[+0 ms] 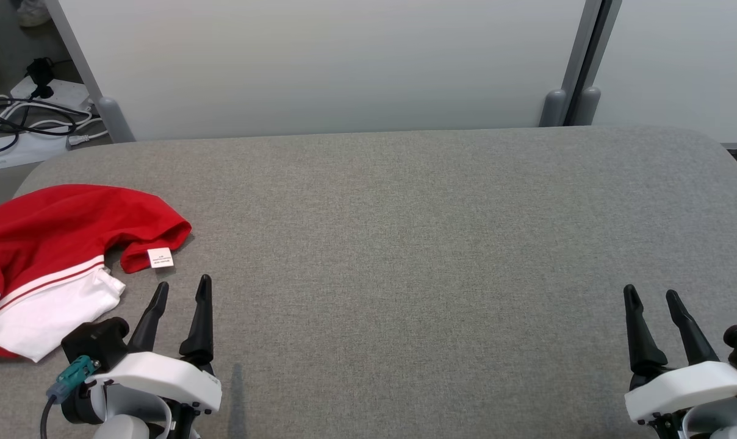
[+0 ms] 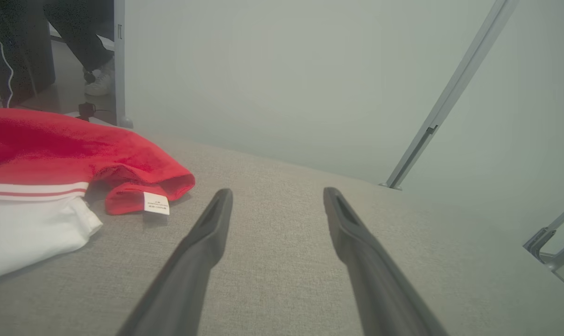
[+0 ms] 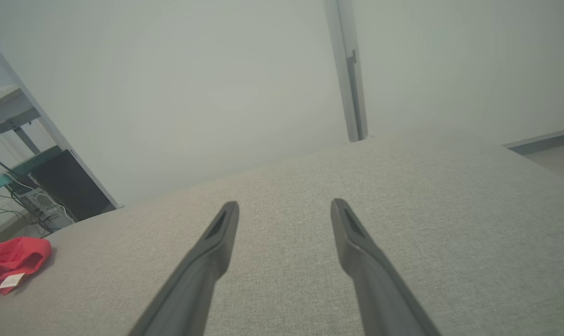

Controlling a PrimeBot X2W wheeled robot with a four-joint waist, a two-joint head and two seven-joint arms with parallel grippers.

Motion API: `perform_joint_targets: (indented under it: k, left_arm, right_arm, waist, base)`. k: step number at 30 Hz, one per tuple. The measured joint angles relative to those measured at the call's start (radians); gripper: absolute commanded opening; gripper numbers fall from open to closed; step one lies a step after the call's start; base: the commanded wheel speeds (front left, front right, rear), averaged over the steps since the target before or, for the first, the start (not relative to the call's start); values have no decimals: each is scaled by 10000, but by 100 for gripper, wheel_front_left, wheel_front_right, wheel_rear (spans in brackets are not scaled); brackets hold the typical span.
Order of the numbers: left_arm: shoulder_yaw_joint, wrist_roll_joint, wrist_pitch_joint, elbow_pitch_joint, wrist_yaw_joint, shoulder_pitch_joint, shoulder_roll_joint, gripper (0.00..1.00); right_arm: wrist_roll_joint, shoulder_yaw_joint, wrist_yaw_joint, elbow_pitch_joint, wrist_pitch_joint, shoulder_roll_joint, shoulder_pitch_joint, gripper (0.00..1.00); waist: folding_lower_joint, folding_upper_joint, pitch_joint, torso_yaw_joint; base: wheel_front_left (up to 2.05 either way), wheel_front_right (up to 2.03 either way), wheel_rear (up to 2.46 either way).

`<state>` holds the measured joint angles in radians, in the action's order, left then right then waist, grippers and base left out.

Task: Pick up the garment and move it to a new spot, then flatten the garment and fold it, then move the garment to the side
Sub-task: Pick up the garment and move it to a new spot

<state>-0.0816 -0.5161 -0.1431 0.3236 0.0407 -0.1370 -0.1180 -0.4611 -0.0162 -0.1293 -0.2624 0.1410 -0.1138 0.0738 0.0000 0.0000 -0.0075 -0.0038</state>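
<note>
A red and white garment [image 1: 51, 256] lies crumpled at the left edge of the grey padded table [image 1: 405, 244], a small white label on its red hem. In the left wrist view the garment [image 2: 53, 177] spreads across the left, and in the right wrist view a corner of the garment [image 3: 11, 261] shows at far left. My left gripper [image 1: 182, 289] stands open just right of the garment's white part, nothing between its fingers. At the lower right my right gripper [image 1: 650, 296] is open too, far from the cloth, over bare table.
White partition panels [image 1: 319, 61] with grey posts stand along the table's far edge. Power strips and dark cables [image 1: 27, 116] lie on the floor at the upper left. A person's legs and white shoe [image 2: 97, 70] stand beyond the panel in the left wrist view.
</note>
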Motion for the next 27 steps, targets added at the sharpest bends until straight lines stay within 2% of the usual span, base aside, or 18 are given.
perform_joint_targets:
  k: [13, 27]
  left_arm:
    - [-59, 1214, -397, 151, -244, 0, -19, 100]
    - [-117, 2345, -790, 525, -343, -1, -6, 100]
  right_arm:
    - [1542, -19, 0, -146, 370, 81, -12, 100]
    - [2441, -184, 0, -190, 788, 215, -52, 100]
  waist:
    - [0, 0, 16, 21]
    - [0, 0, -18, 79]
  base:
    - [0, 0, 0]
    - [0, 0, 0]
